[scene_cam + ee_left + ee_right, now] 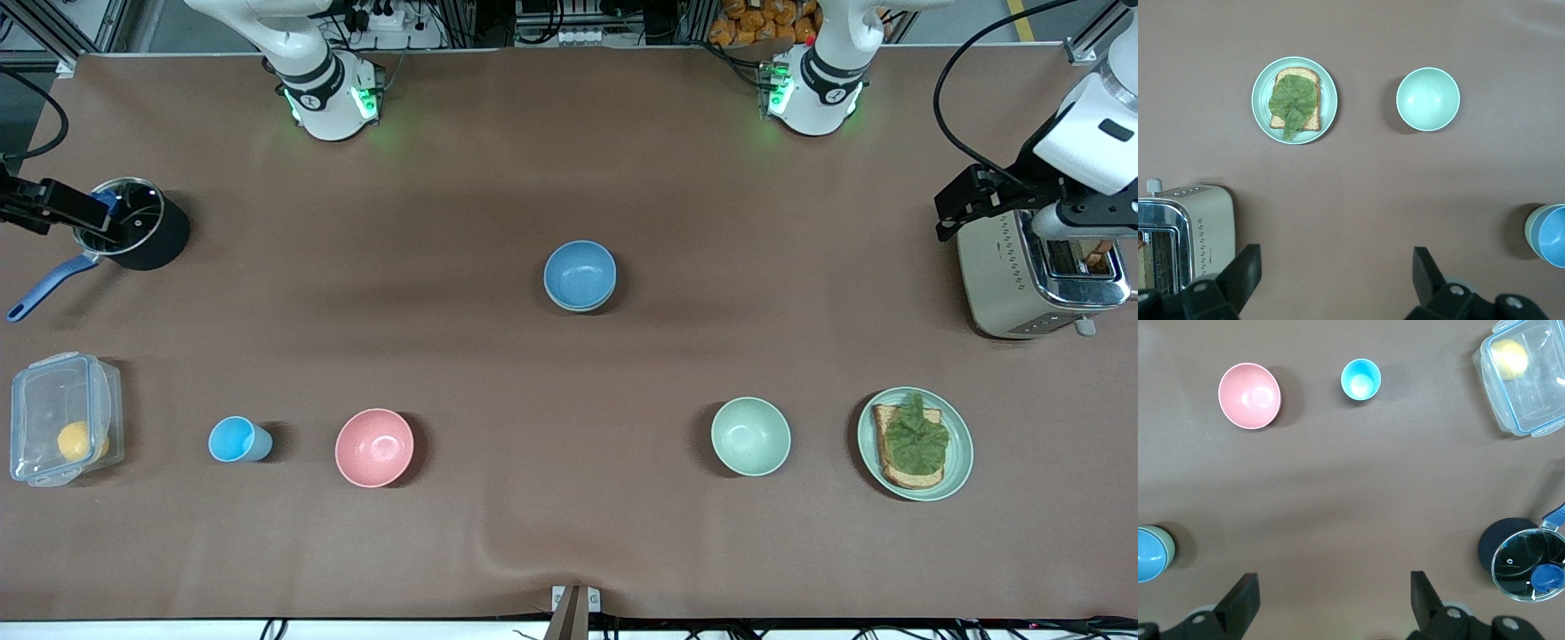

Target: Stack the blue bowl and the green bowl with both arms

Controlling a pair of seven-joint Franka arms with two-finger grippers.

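Note:
The blue bowl sits nested in the pale sage-green bowl at the middle of the table; only the green bowl's rim shows under it. The pair also shows in the left wrist view, blue bowl and green bowl, and in the right wrist view, blue bowl and green bowl. My left gripper is open and empty, up over the toaster; its jaws stand wide apart. My right gripper is open and empty over the black pot, jaws wide apart.
A mint-green bowl and a green plate with toast and lettuce lie nearer the front camera toward the left arm's end. A pink bowl, a light-blue cup and a clear box with a lemon lie toward the right arm's end.

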